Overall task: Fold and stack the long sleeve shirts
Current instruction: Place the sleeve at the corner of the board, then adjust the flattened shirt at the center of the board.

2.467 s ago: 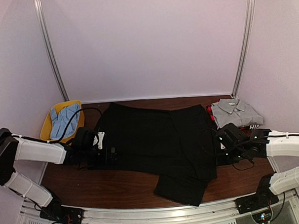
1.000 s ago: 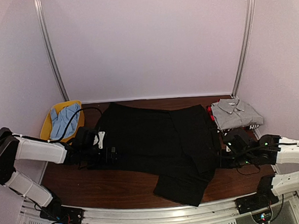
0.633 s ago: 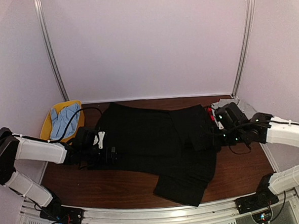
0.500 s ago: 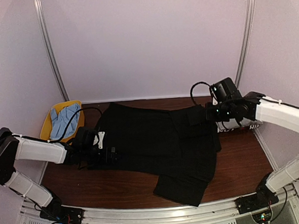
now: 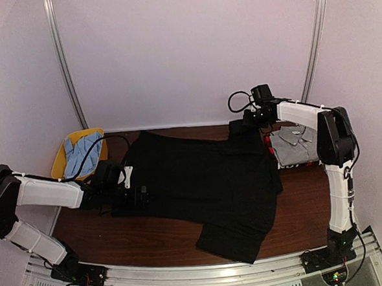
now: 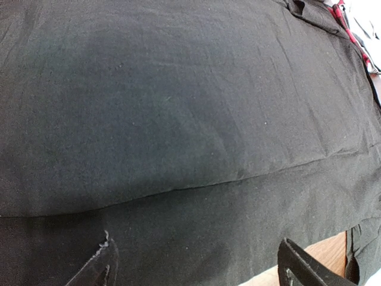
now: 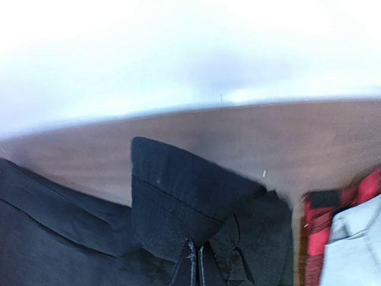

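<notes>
Your right gripper (image 5: pixel 244 123) sits at the far edge of the table (image 5: pixel 311 200), fingers pressed together, pinching a fold of the black shirt (image 5: pixel 206 181) and holding that corner raised. The rest of the shirt lies spread flat across the table. Your left gripper (image 5: pixel 140 199) rests low at the shirt's left edge, fingers spread wide, gripping nothing. The grey shirt (image 5: pixel 301 143) lies folded at the far right, just beside the raised corner.
</notes>
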`<action>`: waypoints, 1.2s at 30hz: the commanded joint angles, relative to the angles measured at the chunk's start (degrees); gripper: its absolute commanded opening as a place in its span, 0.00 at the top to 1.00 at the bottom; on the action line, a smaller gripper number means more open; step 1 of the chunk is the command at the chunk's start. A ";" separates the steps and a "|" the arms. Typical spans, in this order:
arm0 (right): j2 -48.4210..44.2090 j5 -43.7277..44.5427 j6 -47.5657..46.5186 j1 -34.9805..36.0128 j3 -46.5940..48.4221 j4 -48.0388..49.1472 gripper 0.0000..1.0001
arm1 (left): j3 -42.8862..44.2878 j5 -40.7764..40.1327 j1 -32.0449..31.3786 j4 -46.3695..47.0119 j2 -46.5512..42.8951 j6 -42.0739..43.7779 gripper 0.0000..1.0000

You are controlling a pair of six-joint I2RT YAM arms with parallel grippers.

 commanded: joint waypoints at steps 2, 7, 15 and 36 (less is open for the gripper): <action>2.18 -7.14 0.29 0.17 -3.90 2.82 1.00 | 2.13 0.06 -0.10 0.35 -0.68 -0.19 0.05; 1.61 -7.54 0.33 0.06 -8.92 3.51 0.98 | 2.71 0.37 -0.11 0.73 0.71 0.12 0.05; -14.36 -2.97 -1.31 0.85 -20.08 0.70 0.34 | 6.35 -1.16 -0.10 -4.01 2.85 3.57 0.02; -31.60 2.44 8.96 19.76 -64.82 14.45 0.32 | -0.37 8.00 -0.10 -3.05 5.98 -0.48 0.02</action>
